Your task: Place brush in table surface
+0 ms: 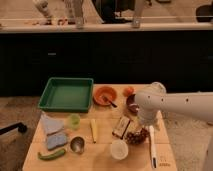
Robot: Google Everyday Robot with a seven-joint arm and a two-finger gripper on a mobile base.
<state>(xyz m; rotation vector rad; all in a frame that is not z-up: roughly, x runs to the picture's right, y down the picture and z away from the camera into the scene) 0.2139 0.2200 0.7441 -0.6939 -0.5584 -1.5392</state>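
Observation:
The brush (152, 145), a long white handle with a dark tip, lies flat on the table surface (102, 159), a pale wooden plank top, near its right edge. My white arm reaches in from the right. Its gripper (145, 123) hangs at the arm's lower end, just above the brush's far end and beside a dark reddish cluster (134, 137). The arm's bulk hides most of the fingers. Nothing shows in the gripper, and it is open.
A green tray (66, 93) sits at the back left, an orange bowl (105, 95) and a dark bowl (132, 104) behind the gripper. A brown packet (121, 126), white cup (118, 149), metal cup (77, 144), yellow stick (93, 130), green cup (74, 120) and blue sponge (56, 140) are spread across the top.

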